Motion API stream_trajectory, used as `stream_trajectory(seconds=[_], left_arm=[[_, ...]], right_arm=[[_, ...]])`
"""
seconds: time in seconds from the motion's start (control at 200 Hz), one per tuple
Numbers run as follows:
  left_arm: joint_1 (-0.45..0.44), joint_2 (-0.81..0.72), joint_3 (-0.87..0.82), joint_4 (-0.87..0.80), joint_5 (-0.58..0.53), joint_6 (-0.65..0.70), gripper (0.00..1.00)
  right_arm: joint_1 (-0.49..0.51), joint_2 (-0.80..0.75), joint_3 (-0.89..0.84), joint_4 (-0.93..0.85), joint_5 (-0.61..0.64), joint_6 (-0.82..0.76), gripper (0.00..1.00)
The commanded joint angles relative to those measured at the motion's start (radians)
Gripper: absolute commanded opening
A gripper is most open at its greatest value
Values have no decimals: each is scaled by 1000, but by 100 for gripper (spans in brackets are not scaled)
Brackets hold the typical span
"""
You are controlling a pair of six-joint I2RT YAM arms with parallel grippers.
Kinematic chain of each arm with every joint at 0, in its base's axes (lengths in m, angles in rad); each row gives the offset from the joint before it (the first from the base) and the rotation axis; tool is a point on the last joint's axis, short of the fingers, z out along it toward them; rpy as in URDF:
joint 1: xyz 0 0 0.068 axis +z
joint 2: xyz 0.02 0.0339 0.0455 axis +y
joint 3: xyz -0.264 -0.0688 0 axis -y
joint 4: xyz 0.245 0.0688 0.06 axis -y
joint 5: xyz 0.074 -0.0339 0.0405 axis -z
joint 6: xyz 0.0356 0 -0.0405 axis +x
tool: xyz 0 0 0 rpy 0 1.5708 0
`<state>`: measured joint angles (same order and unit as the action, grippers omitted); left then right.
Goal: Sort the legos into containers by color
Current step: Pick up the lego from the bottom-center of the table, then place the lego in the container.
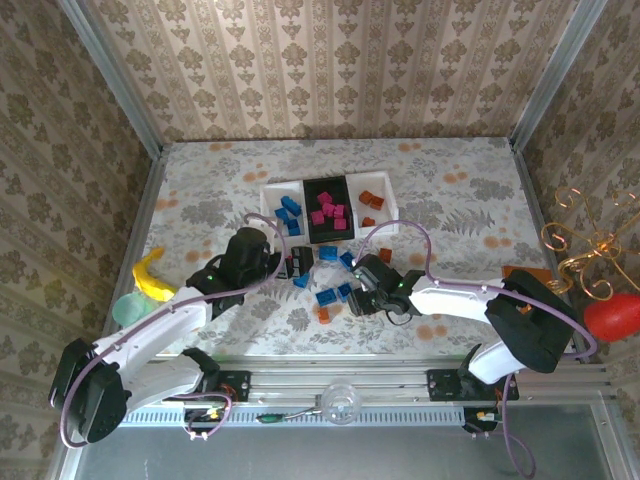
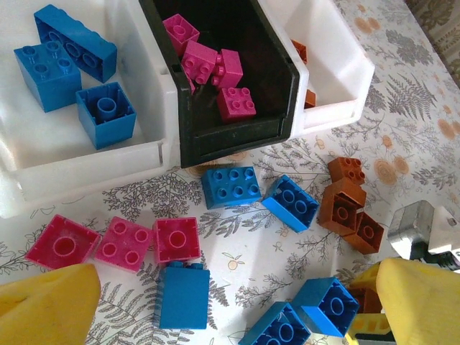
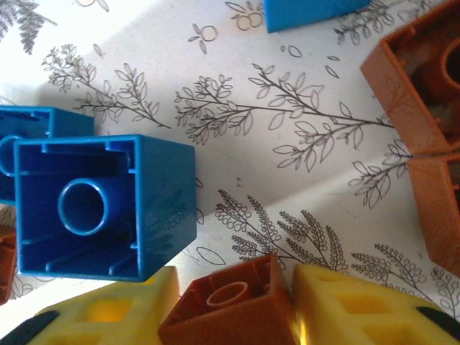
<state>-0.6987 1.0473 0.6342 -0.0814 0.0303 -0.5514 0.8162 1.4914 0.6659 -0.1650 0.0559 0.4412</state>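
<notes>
Three joined containers (image 1: 283, 184) stand at the far middle of the floral surface (image 1: 460, 200).
- Item 1, the left white tray (image 1: 270, 215): three blue bricks (image 2: 47, 75) inside, as seen from the left wrist.
- Item 2, the black tray (image 1: 326, 180): five magenta bricks (image 2: 215, 68) visible, lying close together.
- Item 3, the right white tray (image 1: 388, 212): orange-brown bricks (image 1: 372, 200); count unclear.

Loose legos (image 1: 330, 280) lie on the surface just in front of the containers, between the two hands.
- A row of three magenta pieces (image 2: 124, 244), touching side by side, near the left white tray.
- Two flat blue pieces (image 2: 230, 185) just in front of the black tray.
- One blue piece on its side (image 2: 184, 295).
- A blue pair (image 2: 302, 316) at the near edge of the left wrist view.
- A cluster of three orange-brown pieces (image 2: 342, 205) in front of the right white tray.

Left hand (image 2: 236, 287): yellow fingers (image 2: 43, 302) spread as wide as they go and holding nothing. It sits over the loose legos, with the blue piece on its side between the fingertips. No contact can be made out.

Right hand (image 3: 231, 287): closed in on one orange-brown brick (image 3: 223, 320), with a yellow pad (image 3: 345, 309) against each side of it. The brick lies hollow side up. An upturned blue brick (image 3: 100, 208) lies just beside the left-hand pad; whether they touch cannot be told.

Also present: a yellow banana toy (image 1: 152, 275) at the left edge of the surface, well apart from the legos.
</notes>
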Motion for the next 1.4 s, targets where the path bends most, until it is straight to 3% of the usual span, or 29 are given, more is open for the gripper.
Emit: stream_trajectory(seconds=[0.0, 0.25, 0.375, 0.645, 0.78, 0.95, 1.055, 1.16, 1.205, 1.395], left_arm=[[6, -12, -14, -4, 18, -21, 100], [21, -36, -46, -4, 74, -25, 100], [13, -39, -63, -10, 79, -25, 100], [-91, -46, -64, -95, -19, 2, 97], [-123, -42, -85, -112, -30, -13, 95], [-145, -46, -122, -109, -26, -30, 94], [-158, -44, -133, -107, -20, -33, 94], [-173, -38, -133, -123, -13, -28, 93], [-179, -34, -130, -132, -13, -27, 93], [-250, 11, -124, -134, -9, -27, 93]], right_arm=[[7, -51, -23, -42, 26, -9, 38], [-27, -310, 9, -139, 70, -19, 33], [-99, -329, 106, -132, 99, -25, 32], [-275, 32, 402, -36, 137, 21, 32], [-334, 244, 592, -85, 165, 50, 31], [-377, 401, 737, -123, 163, 97, 33], [-390, 465, 811, -153, 148, 118, 38], [-391, 479, 852, -167, 112, 123, 63], [-390, 461, 843, -158, 100, 123, 68], [-372, 345, 727, -111, 85, 111, 72]])
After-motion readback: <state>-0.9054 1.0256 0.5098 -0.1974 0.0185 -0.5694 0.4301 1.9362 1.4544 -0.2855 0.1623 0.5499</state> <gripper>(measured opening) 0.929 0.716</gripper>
